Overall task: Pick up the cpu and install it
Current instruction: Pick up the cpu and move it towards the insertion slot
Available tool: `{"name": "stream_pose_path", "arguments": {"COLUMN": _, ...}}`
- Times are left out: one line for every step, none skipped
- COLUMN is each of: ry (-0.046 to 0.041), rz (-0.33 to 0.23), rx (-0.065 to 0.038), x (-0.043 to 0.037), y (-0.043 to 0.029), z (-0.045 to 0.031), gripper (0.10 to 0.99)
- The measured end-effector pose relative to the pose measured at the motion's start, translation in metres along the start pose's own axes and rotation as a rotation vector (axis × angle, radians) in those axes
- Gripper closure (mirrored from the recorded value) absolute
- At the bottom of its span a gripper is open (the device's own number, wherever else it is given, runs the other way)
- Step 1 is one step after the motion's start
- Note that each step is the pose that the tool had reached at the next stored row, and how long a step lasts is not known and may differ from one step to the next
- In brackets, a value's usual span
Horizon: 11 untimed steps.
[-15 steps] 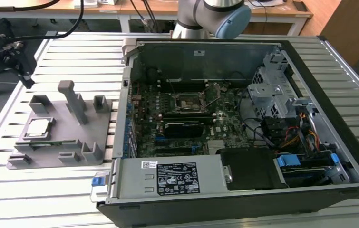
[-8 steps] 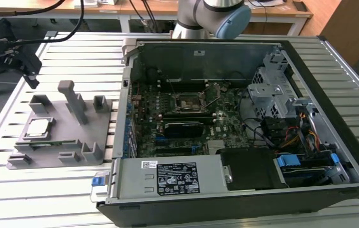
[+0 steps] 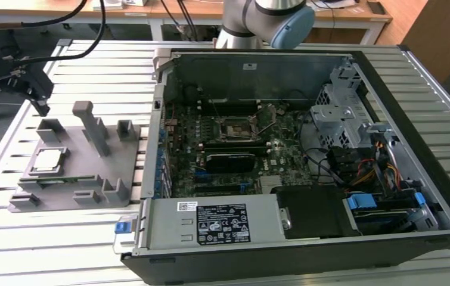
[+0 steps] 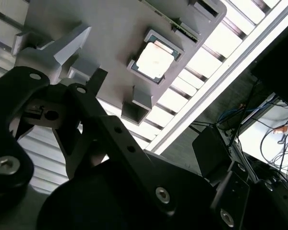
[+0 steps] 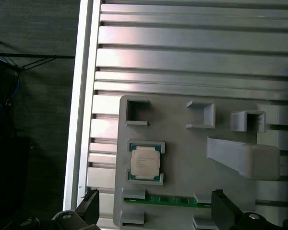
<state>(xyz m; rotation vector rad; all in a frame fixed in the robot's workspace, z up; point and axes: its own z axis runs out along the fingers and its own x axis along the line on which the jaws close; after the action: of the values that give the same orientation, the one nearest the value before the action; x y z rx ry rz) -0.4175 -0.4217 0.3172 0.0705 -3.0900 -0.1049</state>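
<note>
A: Where is the cpu (image 5: 145, 162)?

B: It lies flat, silver top up, in a square pocket of the grey holder (image 5: 182, 143), with small corner tabs around it. In the exterior view it sits on the part of the holder toward that view's left.

A: Is anything gripping it?

B: No. The gripper (image 5: 156, 213) hangs above the holder with its fingers (image 5: 224, 210) spread wide and nothing between them. It is clear of the cpu.

A: What lies next to the cpu?

B: A narrow green memory stick (image 5: 170, 200) sits on edge in a slot just beside the pocket. Around that the holder has several open pockets and an upright post.

A: And the holder itself?

B: It rests on a slatted metal table (image 3: 50, 238), on the exterior view's left.

A: What is on the other side?

B: An open computer case (image 3: 288, 262) lies on the same table, just beside the holder. Its board faces up, and the square socket (image 3: 236, 127) near the middle of the board has its lever raised. Whether anything sits inside the socket I cannot tell.

A: And the arm (image 3: 269, 21)?

B: Its base stands behind the case, at the far edge of the table.
</note>
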Motion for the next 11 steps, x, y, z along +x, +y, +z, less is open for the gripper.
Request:
{"name": "stream_pose_path", "arguments": {"ry": -0.0012, "rz": 0.000, "rx": 0.000, "x": 0.0010, "y": -0.0001, "z": 0.0014, "gripper": 0.098}}
{"name": "stream_pose_path", "arguments": {"ry": -0.0023, "rz": -0.001, "rx": 0.000, "x": 0.0022, "y": -0.0002, "z": 0.0033, "gripper": 0.098}}
{"name": "stream_pose_path", "arguments": {"ry": -0.0043, "rz": -0.001, "rx": 0.000, "x": 0.0039, "y": -0.0002, "z": 0.0049, "gripper": 0.098}}
{"name": "stream_pose_path", "arguments": {"ry": -0.0067, "rz": -0.001, "rx": 0.000, "x": 0.0059, "y": -0.0002, "z": 0.0067, "gripper": 0.098}}
{"name": "stream_pose_path", "arguments": {"ry": -0.0092, "rz": -0.001, "rx": 0.000, "x": 0.0078, "y": -0.0003, "z": 0.0084, "gripper": 0.098}}
{"name": "stream_pose_path", "arguments": {"ry": -0.0116, "rz": -0.001, "rx": 0.001, "x": 0.0096, "y": -0.0003, "z": 0.0099, "gripper": 0.098}}
{"name": "stream_pose_path", "arguments": {"ry": -0.0130, "rz": 0.000, "rx": 0.001, "x": 0.0108, "y": -0.0003, "z": 0.0113, "gripper": 0.098}}
{"name": "stream_pose_path", "arguments": {"ry": -0.0138, "rz": 0.002, "rx": 0.000, "x": 0.0111, "y": -0.0004, "z": 0.0129, "gripper": 0.098}}
{"name": "stream_pose_path", "arguments": {"ry": -0.0141, "rz": 0.007, "rx": 0.000, "x": 0.0110, "y": -0.0006, "z": 0.0144, "gripper": 0.098}}
{"name": "stream_pose_path", "arguments": {"ry": -0.0142, "rz": 0.012, "rx": -0.001, "x": 0.0110, "y": -0.0007, "z": 0.0161, "gripper": 0.098}}
{"name": "stream_pose_path", "arguments": {"ry": -0.0145, "rz": 0.015, "rx": -0.001, "x": 0.0110, "y": -0.0008, "z": 0.0179, "gripper": 0.098}}
